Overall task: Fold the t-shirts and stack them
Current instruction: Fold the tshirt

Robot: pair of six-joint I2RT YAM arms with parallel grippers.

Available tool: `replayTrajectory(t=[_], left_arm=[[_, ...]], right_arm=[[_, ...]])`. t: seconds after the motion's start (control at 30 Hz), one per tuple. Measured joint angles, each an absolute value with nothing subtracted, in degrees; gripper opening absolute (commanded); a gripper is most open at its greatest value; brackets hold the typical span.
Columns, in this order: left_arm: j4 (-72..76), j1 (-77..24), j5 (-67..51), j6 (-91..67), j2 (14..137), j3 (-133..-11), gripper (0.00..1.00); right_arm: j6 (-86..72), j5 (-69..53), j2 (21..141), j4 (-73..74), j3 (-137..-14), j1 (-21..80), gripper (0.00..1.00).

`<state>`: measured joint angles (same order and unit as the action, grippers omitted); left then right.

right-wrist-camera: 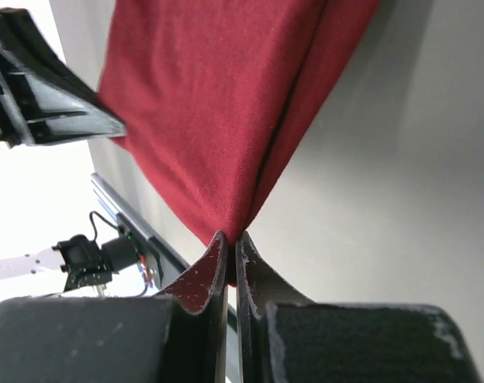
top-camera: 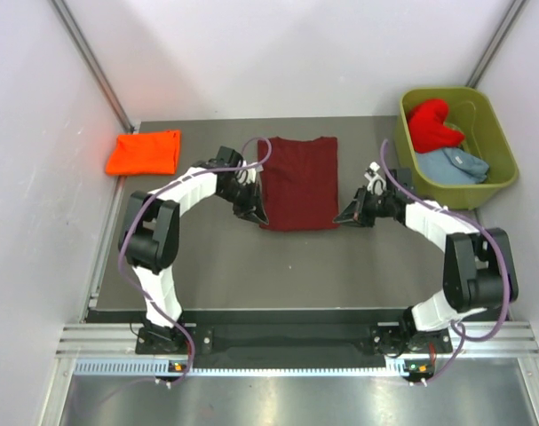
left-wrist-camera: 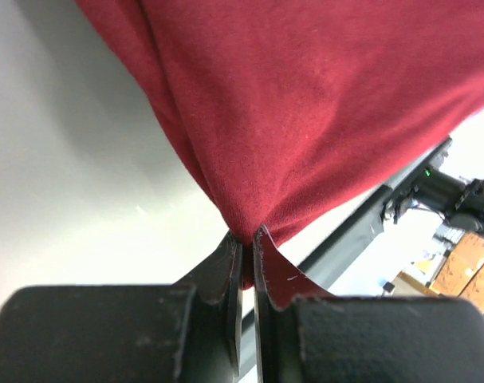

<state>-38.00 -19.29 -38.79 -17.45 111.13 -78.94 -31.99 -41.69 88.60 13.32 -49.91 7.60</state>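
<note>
The dark maroon t-shirt (top-camera: 297, 180) lies on the table's middle, folded into a long rectangle. My left gripper (top-camera: 258, 216) is shut on its near left corner, and the cloth (left-wrist-camera: 305, 104) rises from the pinch in the left wrist view. My right gripper (top-camera: 343, 217) is shut on its near right corner, with the cloth (right-wrist-camera: 218, 120) stretched up from the jaws. The bright orange t-shirt (top-camera: 145, 152) lies folded at the back left. The bright red t-shirt (top-camera: 431, 124) and the pale grey-blue t-shirt (top-camera: 454, 166) lie crumpled in the tub.
The olive-green plastic tub (top-camera: 498, 133) stands at the back right, on the dark mat. White walls close in the left, back and right sides. A metal rail (top-camera: 287, 342) runs along the near edge by the arm bases.
</note>
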Motion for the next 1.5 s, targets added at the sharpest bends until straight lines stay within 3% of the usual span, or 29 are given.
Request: replayTrajectory(t=[0.33,0.6,1.2,1.5], left_arm=[[-37.78,-25.98,-40.07,-16.53,94.80,-68.10,0.00],[-38.72,-25.04,-39.77,-14.72,90.39,-67.79,0.00],[-39.48,-14.76,-41.43,-14.26,119.33,-99.48,0.00],[-38.94,-13.52,-41.78,-15.84,126.21,-111.39,0.03]], right_arm=[[-32.40,-42.46,75.61,15.62,-41.56,6.81,0.00],[-33.23,-43.51,73.32,16.14,-44.21,6.79,0.00],[-31.48,-40.97,100.25,14.20,-73.32,6.17,0.00],[-31.29,-40.25,115.98,12.64,-88.84,6.59,0.00]])
